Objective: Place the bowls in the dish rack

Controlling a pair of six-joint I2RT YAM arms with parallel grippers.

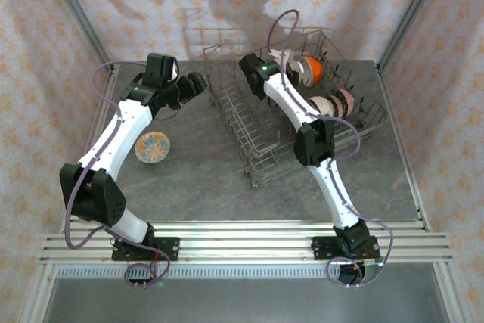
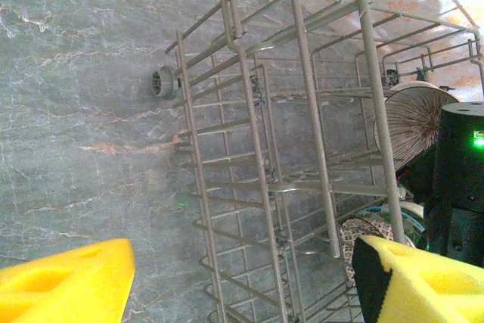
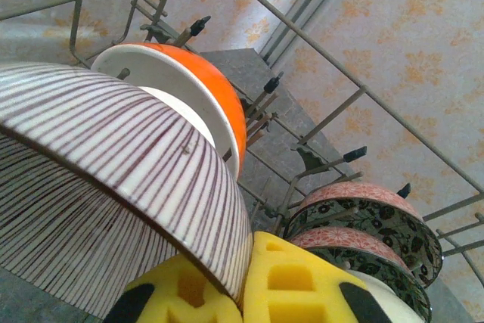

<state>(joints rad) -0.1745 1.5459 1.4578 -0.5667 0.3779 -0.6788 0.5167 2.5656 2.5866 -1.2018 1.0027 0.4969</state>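
My right gripper (image 3: 246, 281) pinches a striped bowl (image 3: 113, 187) by its rim over the dish rack's (image 1: 257, 141) far end, beside the orange bowl (image 3: 223, 104). Pink bowls (image 3: 363, 217) stand racked too. One patterned bowl (image 1: 152, 147) lies near the table's (image 1: 227, 187) left edge; my left gripper (image 1: 195, 85) gapes empty.

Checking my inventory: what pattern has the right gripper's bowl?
The bowl is white with thin maroon stripes; right wrist view is best.

The rack (image 1: 249, 130) was bare metal wire; the bowls (image 3: 113, 172), glossy ceramic; the desk (image 2: 76, 111), smooth veined stone; the end effector pads (image 3: 295, 285), matt yellow foam.
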